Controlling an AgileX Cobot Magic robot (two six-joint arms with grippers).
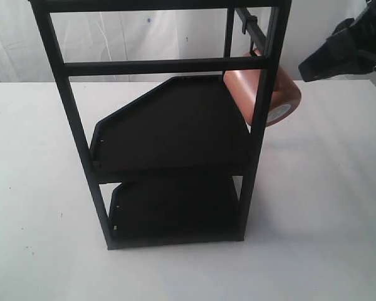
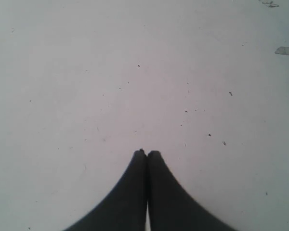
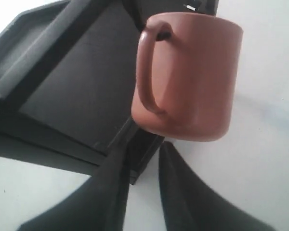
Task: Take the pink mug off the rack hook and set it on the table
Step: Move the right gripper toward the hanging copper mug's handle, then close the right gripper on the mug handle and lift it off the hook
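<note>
Right gripper [image 3: 144,145] sits just short of the pink mug [image 3: 197,82], jaws a narrow gap apart, holding nothing — mug hangs tilted by its handle on the rack hook [image 3: 163,34], at the upper right side of the black rack [image 1: 175,125], above the table [image 1: 326,219]. Left gripper [image 2: 147,153] — jaws pressed together, empty, over the white tabletop

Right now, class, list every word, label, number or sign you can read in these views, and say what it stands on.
None can be read.
White sticker under the pink mug: blurred, no letters legible.
Small white mark on the black rack: too small to read.
</note>
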